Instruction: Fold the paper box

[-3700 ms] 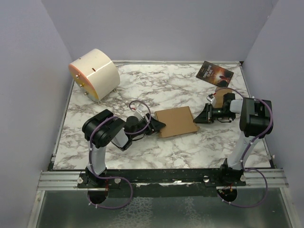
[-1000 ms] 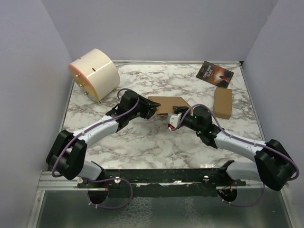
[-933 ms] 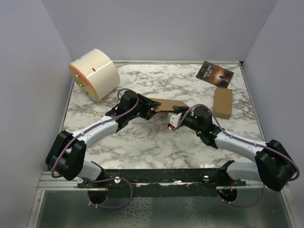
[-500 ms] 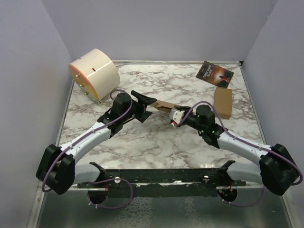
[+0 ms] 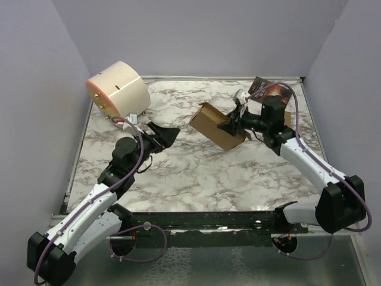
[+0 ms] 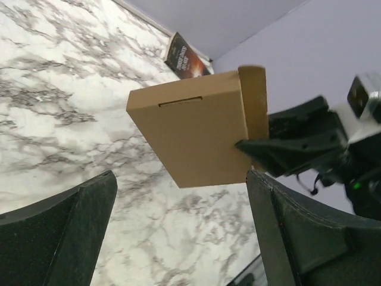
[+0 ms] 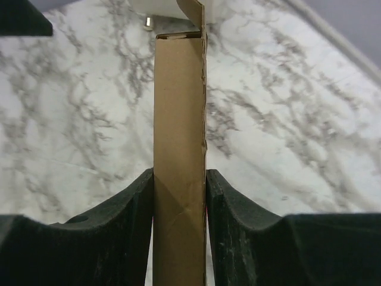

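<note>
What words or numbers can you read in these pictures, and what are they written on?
dark booklet: there is light lettering on the cover, including the word "DAYS", but the rest is too small and blurred to read.
paper box: no words, just plain brown card with a cut slot.
round cream drum: no writing that I can see.
Nothing else in these pictures can actually be read.
</note>
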You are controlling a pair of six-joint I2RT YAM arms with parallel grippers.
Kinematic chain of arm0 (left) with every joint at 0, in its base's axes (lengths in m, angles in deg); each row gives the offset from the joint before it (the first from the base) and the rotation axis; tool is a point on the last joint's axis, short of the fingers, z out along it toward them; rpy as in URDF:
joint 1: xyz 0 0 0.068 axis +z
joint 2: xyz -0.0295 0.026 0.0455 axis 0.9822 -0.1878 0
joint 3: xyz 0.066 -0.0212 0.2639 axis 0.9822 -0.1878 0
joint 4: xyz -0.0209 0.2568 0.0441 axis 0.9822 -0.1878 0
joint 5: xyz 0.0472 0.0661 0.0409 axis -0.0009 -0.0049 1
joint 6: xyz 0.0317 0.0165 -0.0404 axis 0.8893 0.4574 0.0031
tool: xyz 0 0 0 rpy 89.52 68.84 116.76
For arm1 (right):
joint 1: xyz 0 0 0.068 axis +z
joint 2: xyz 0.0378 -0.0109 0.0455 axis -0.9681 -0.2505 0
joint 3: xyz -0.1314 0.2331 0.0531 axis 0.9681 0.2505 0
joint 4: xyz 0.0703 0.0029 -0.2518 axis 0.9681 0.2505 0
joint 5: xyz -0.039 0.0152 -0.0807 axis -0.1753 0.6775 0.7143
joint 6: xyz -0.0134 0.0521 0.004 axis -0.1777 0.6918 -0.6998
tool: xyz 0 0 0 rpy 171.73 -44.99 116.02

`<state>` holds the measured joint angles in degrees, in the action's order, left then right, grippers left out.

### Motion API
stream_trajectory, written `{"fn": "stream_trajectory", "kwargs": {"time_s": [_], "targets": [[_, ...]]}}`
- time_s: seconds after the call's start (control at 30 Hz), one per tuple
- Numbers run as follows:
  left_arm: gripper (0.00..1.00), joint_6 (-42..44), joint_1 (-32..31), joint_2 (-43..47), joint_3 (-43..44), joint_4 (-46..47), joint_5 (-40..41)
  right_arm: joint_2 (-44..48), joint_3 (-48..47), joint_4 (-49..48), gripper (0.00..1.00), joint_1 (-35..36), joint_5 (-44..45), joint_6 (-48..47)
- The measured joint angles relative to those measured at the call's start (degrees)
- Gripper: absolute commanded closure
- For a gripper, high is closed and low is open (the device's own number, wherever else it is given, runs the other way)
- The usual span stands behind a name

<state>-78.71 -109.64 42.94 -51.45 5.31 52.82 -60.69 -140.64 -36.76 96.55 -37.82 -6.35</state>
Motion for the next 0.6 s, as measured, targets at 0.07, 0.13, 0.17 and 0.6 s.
{"fn": "stream_trajectory", "kwargs": {"time_s": [0.07, 0.13, 0.17, 0.6], "targets": [[0.07, 4.0, 0.0, 1.4, -2.1, 0.7, -0.2, -3.4, -2.5, 1.2, 0.65, -1.5, -5.0, 7.0], [0.07, 7.1, 0.0, 2.1, -4.3, 1.1, -0.5, -6.5, -3.0, 1.8, 0.66, -2.5, -8.3, 12.5], [0.07, 8.1, 0.0, 2.3, -5.4, 1.1, -0.7, -7.7, -3.0, 2.1, 0.66, -2.7, -9.2, 14.3], [0.09, 6.7, 0.0, -0.8, -17.9, 8.4, -6.0, -20.2, 9.0, -6.8, 0.53, -10.8, -16.7, 41.9]]}}
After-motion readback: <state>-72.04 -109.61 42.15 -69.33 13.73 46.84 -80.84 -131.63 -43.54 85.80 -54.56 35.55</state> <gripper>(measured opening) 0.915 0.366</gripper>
